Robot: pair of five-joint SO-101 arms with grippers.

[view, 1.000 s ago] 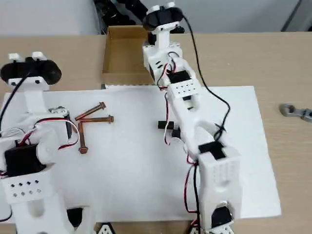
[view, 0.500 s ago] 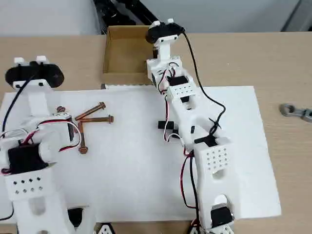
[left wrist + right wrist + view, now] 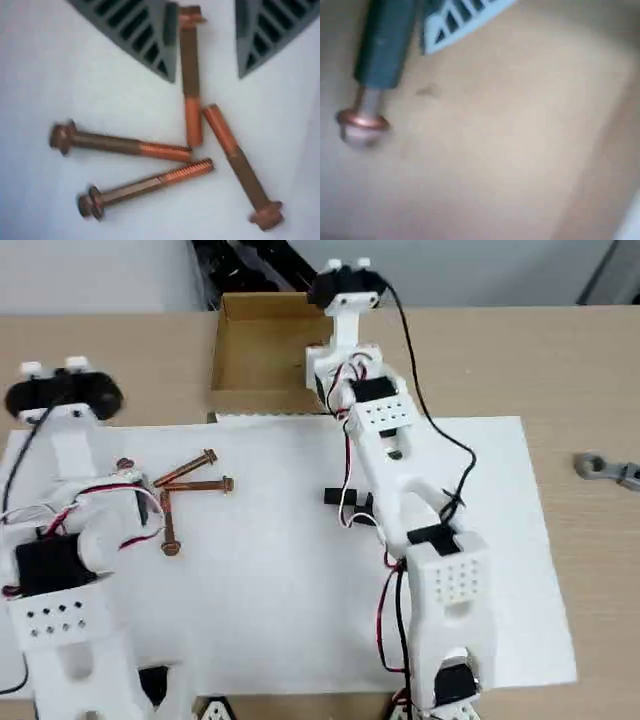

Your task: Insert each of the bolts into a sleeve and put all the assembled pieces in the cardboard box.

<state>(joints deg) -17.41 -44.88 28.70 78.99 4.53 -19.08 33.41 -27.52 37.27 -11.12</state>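
Note:
Several copper bolts [image 3: 190, 490] lie in a loose cluster on the white sheet [image 3: 260, 590]. My left gripper [image 3: 205, 50] hovers over them, open, its dark fingers [image 3: 140, 35] on either side of the head end of one bolt [image 3: 190, 75]. My right arm reaches to the cardboard box [image 3: 255, 350]. There my right gripper [image 3: 407, 47] is shut on a dark sleeve [image 3: 385, 45] with a copper bolt head [image 3: 362, 125] sticking out of it, held just above the box floor [image 3: 510, 140]. A black sleeve [image 3: 337, 497] lies mid-sheet beside the right arm.
A grey metal tool [image 3: 600, 468] lies on the wooden table at the far right. The box stands at the back, touching the sheet's far edge. Both arm bases stand at the near edge.
The right arm has stretched farther over the box, its wrist shifting slightly back. The left arm has shifted a little above the bolts. The bolts have not moved.

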